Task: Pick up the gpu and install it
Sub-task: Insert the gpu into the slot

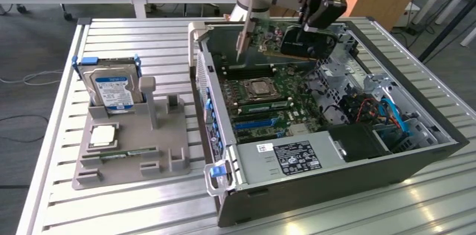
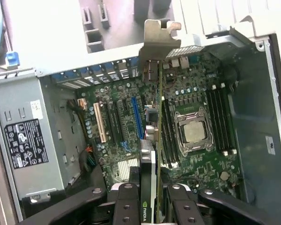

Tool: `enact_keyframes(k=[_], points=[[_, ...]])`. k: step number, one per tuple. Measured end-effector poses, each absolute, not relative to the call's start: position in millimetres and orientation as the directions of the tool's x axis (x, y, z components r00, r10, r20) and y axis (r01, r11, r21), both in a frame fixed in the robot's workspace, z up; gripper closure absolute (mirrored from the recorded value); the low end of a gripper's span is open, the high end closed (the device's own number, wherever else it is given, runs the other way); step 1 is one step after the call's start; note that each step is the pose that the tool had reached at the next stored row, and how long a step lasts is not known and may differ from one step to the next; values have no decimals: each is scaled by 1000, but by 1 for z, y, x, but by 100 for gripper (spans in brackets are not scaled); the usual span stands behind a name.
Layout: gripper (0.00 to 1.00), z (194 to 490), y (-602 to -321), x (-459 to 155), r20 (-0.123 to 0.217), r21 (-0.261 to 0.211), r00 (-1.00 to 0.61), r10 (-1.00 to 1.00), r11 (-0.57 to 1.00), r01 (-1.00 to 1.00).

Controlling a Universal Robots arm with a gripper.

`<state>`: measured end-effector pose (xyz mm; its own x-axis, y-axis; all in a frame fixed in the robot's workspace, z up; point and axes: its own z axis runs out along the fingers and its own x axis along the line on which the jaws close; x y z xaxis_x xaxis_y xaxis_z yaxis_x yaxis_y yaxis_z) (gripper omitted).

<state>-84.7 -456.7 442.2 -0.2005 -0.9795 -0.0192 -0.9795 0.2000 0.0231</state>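
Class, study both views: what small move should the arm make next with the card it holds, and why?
Probably a slight sideways shift toward the long blue slot. The pincer grips the dark flat graphics card edge-down above the green motherboard, and the card hangs beside that slot, nearer the processor socket.

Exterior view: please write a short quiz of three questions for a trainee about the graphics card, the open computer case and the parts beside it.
1. True or false: the gripper holds the thin black graphics card with a metal bracket over the open dark grey computer case.
2. What stands upright in the grey plastic holder on the exterior view's left? A) a silver blue-labelled hard drive B) a fan C) a keyboard
3. Short answer: is a cooler mounted over the processor socket on the green motherboard?

Key: 1 true; 2 A; 3 no, the socket is uncovered.
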Motion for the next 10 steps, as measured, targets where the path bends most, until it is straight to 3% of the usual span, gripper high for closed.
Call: enact_keyframes(k=[10], points=[[73, 442, -457, -85, -25, 20, -128, -992, 127, -992]])
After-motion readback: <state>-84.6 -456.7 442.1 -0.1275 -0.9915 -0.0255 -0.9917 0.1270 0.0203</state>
